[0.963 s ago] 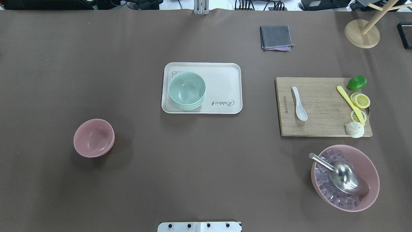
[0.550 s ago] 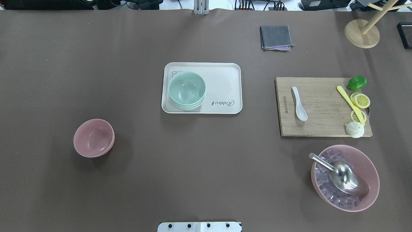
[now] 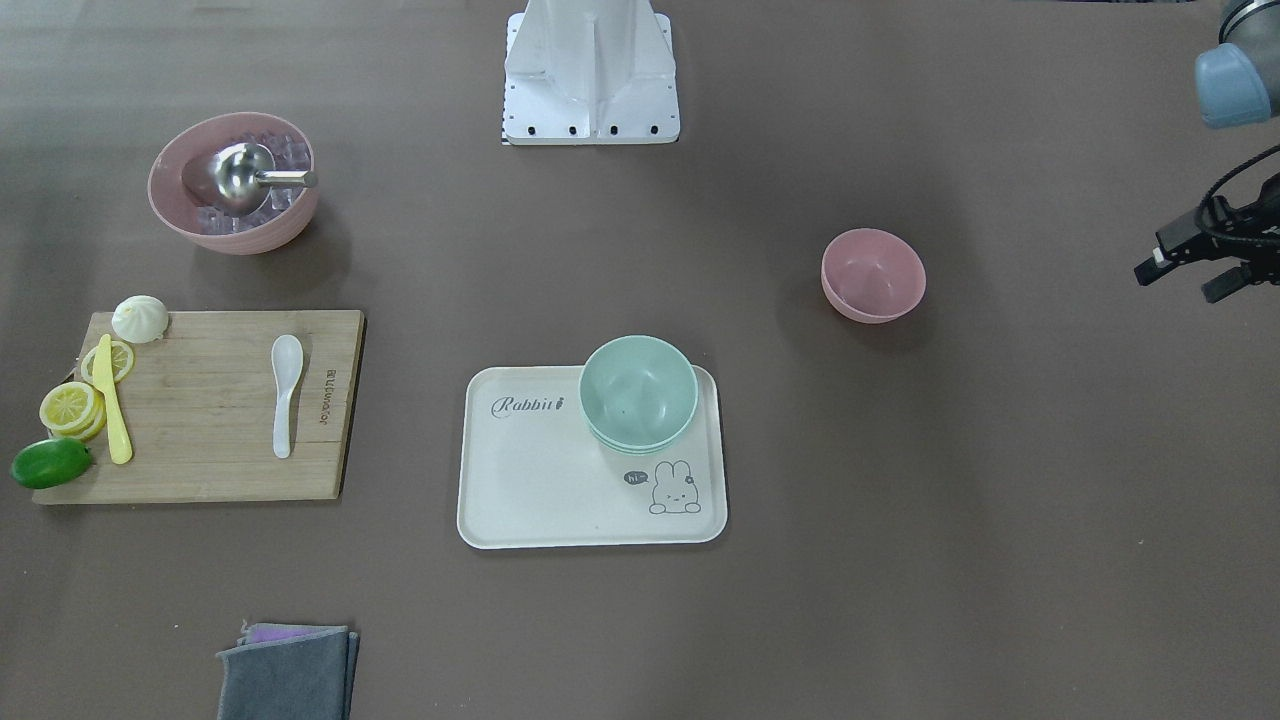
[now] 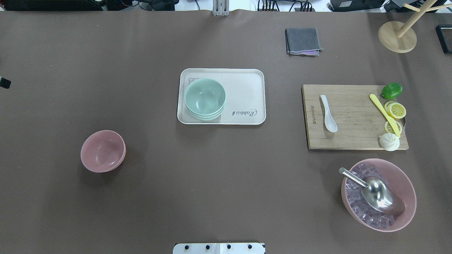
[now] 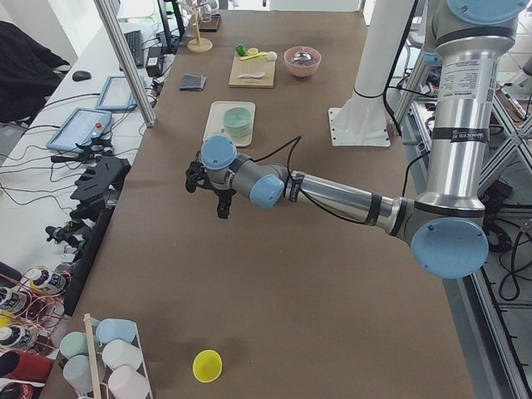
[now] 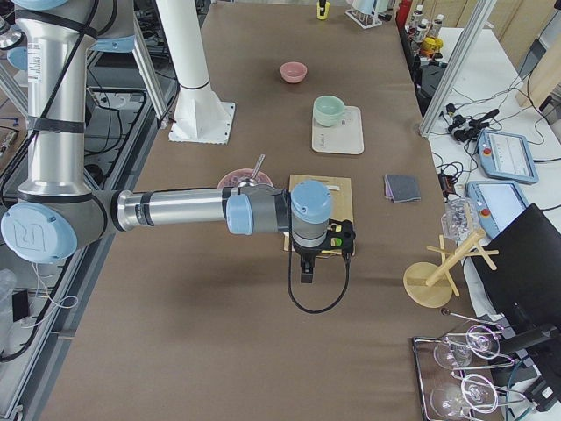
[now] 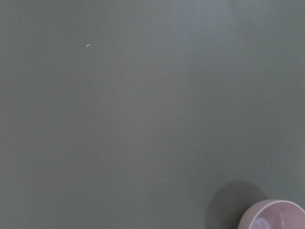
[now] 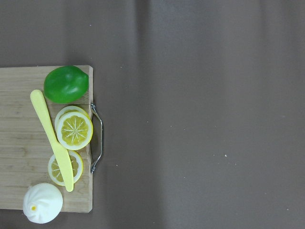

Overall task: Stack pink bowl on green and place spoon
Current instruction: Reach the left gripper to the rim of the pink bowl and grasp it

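Observation:
A small pink bowl [image 4: 102, 151] stands alone on the brown table at my left front; it also shows in the front view [image 3: 872, 274] and at the left wrist view's bottom edge [image 7: 274, 215]. A stack of green bowls [image 4: 204, 98] sits at the left end of a cream tray [image 4: 247, 88]. A white spoon [image 4: 328, 113] lies on a wooden cutting board [image 4: 356, 120] at the right. My left gripper [image 3: 1180, 283] is open and empty, beyond the pink bowl at the table's left side. My right gripper [image 6: 305, 272] hovers beyond the board's right end; it is open.
On the board lie a lime [image 4: 391, 90], lemon slices [image 4: 396, 110], a yellow knife [image 4: 385, 114] and a bun [image 4: 389, 141]. A large pink bowl [image 4: 406, 183] holds ice cubes and a metal scoop. A grey cloth [image 4: 303, 41] and a wooden stand [image 4: 397, 37] are at the far edge.
A black tip of my left gripper has come into the overhead view at the left edge. The bowls, spoon and tray have not moved.

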